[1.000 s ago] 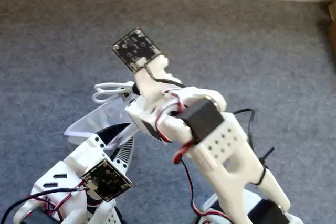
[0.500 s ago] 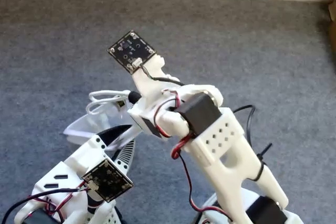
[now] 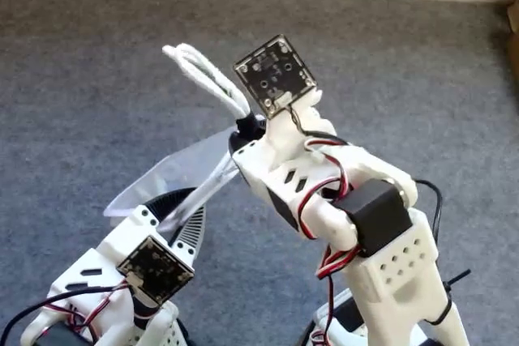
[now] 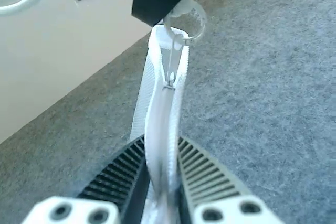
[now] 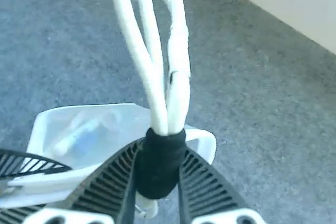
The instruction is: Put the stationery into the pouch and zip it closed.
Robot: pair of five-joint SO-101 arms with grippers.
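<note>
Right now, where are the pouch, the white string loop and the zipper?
pouch [image 3: 172, 173], high view, on its clear side.
white string loop [image 5: 177, 85], right wrist view, on one of its strands.
zipper [image 4: 171, 65], left wrist view, on its pull tab.

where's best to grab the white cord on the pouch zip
Probably the black sleeve at the base of the white cord: it binds the loose strands into one firm stub. Close the jaws across it from its sides, as the right gripper does now.
</note>
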